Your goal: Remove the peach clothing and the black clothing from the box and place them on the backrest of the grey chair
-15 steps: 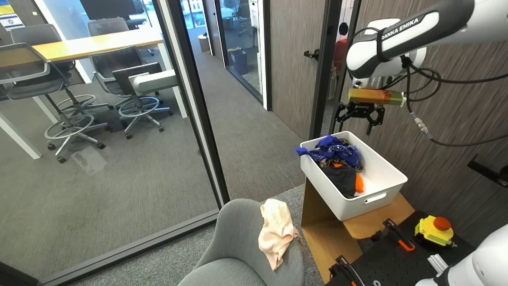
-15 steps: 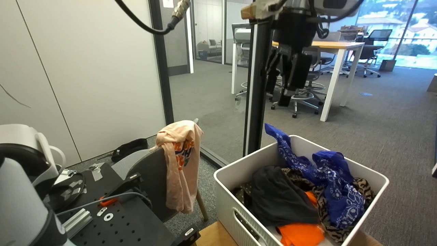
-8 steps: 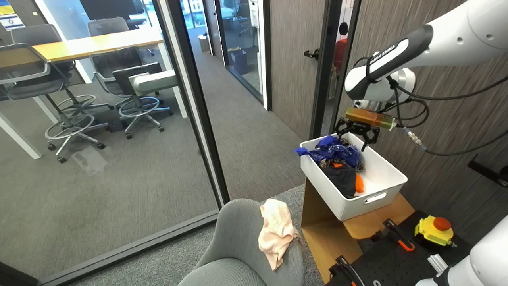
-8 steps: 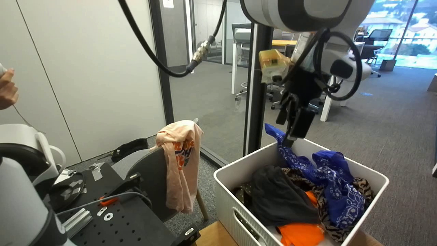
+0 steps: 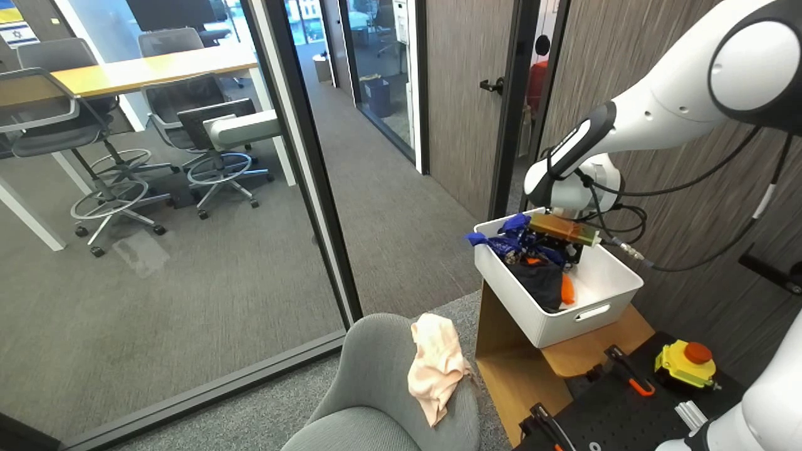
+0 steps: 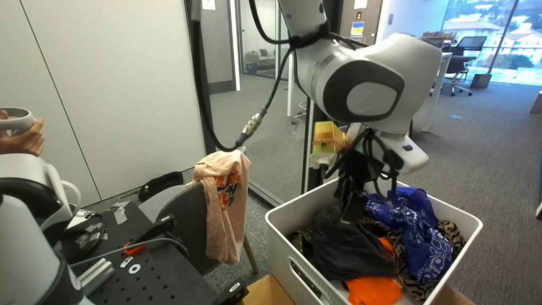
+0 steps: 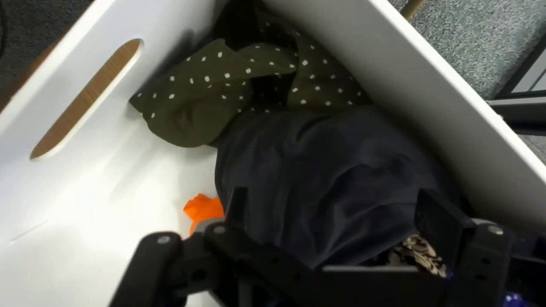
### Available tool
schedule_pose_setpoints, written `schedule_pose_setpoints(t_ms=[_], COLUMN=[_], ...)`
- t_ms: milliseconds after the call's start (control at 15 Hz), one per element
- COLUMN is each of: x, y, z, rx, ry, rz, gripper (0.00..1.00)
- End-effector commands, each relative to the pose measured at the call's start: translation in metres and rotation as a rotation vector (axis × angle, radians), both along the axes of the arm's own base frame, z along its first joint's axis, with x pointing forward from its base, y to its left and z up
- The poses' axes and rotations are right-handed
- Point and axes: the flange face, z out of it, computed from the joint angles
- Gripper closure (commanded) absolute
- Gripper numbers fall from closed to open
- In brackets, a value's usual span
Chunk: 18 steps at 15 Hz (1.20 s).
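The peach clothing [image 5: 435, 369] hangs over the backrest of the grey chair [image 5: 376, 351]; the peach clothing [image 6: 228, 207] and chair [image 6: 182, 224] also show in an exterior view. The white box [image 6: 281, 254] holds the black clothing [image 6: 347, 250], bunched among other cloths. In the wrist view, the black clothing [image 7: 324, 170] fills the middle of the box [image 7: 452, 98]. My gripper [image 7: 335, 209] is open, its fingers spread on either side over the black clothing. In an exterior view the gripper [image 6: 349, 212] points down inside the box; whether the fingertips touch the cloth I cannot tell.
A blue bandana [image 6: 415, 228], an orange cloth [image 6: 372, 290] and an olive dotted cloth [image 7: 239, 81] lie in the box. The box stands on a wooden stand [image 5: 583, 344]. A black perforated table [image 6: 148, 271] is beside the chair. A person's hand [image 6: 27, 142] holds a controller.
My arm has come down from above the box, and the open gripper has entered it over the black clothing. A hand with a controller has appeared at an exterior view's edge.
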Motion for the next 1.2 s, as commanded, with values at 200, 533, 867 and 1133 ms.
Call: schedule_pose_setpoints(t_ms=[200, 533, 867, 1133], x=[0.006, 0.010, 0.014, 0.016], y=[-0.010, -0.033, -0.047, -0.050], z=[-0.063, -0.086, -0.095, -0.099], rx=[-0.007, -0.035, -0.039, -0.036], ry=[0.039, 0.046, 0.043, 0.043], rz=[-0.040, -0.087, -0.113, -0.124], gripper=[0.00, 0.00, 0.00, 0.00])
